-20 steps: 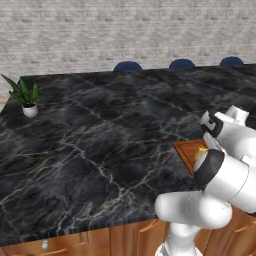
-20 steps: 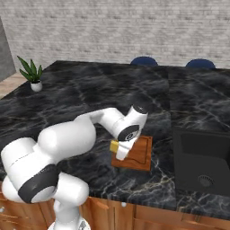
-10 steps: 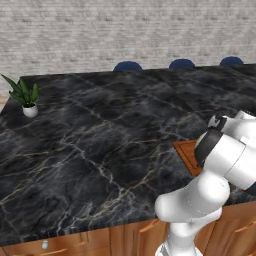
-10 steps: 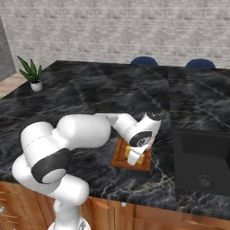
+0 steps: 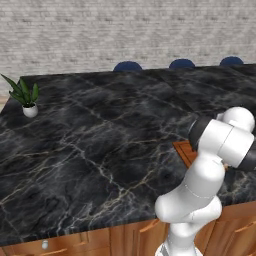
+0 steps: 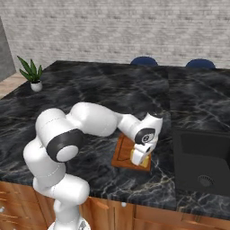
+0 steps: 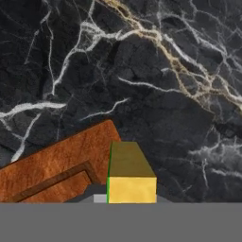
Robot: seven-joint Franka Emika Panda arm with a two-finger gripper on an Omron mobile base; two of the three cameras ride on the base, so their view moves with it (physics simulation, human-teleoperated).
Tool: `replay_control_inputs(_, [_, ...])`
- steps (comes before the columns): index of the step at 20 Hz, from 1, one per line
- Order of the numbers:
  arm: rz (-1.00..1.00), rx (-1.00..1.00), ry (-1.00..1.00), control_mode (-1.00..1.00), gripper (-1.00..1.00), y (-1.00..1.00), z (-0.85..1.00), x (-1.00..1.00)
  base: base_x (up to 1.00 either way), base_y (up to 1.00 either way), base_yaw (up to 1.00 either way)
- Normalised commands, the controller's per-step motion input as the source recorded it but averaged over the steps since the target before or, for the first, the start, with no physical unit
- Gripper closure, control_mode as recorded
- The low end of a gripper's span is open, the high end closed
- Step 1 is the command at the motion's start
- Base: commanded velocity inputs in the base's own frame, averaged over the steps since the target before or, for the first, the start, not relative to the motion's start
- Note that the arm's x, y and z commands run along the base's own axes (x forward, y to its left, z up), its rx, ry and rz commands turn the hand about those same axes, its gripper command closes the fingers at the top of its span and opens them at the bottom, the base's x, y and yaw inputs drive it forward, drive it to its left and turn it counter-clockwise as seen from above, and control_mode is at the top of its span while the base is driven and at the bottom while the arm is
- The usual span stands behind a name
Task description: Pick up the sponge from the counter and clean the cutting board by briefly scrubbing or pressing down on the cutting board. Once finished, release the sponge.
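Note:
The reddish-brown cutting board (image 6: 123,152) lies on the black marble counter (image 6: 90,94) near its front edge; only its left corner (image 5: 183,149) peeks out from behind my arm in the left base view. My gripper (image 6: 140,159) hangs low over the board's near right corner, shut on the sponge (image 6: 144,163). In the hand view the sponge (image 7: 130,174) shows its yellow face and a thin green edge. It sits just beside the board's grooved corner (image 7: 52,165). A grey fingertip shows just left of the sponge.
A dark sink basin (image 6: 202,158) is set into the counter right of the board. A small potted plant (image 6: 31,74) stands at the far left corner (image 5: 26,96). Blue stool tops (image 6: 143,60) line the far edge. Wooden drawers (image 5: 125,235) sit below the counter.
My hand has swung with the sponge from the board's left side across to its near right corner and come lower. The board has stayed put.

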Motion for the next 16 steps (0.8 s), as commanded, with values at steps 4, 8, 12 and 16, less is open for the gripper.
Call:
replay_control_inputs(4, [0.04, 0.0, 0.0, -1.0, 1.0, 0.0, -0.29, 0.07, 0.0, 0.0, 0.0])
replay_control_inputs(8, [0.02, 0.0, -0.03, -1.0, 1.0, 0.0, -0.23, 0.15, 0.0, 0.0, 0.0])
replay_control_inputs(12, [0.0, 0.0, 0.0, -1.0, 1.0, 0.0, -0.12, 0.29, 0.0, 0.0, 0.0])
replay_control_inputs(16, [0.0, 0.0, 0.0, -1.0, 1.0, 0.0, -0.09, 0.31, 0.0, 0.0, 0.0])
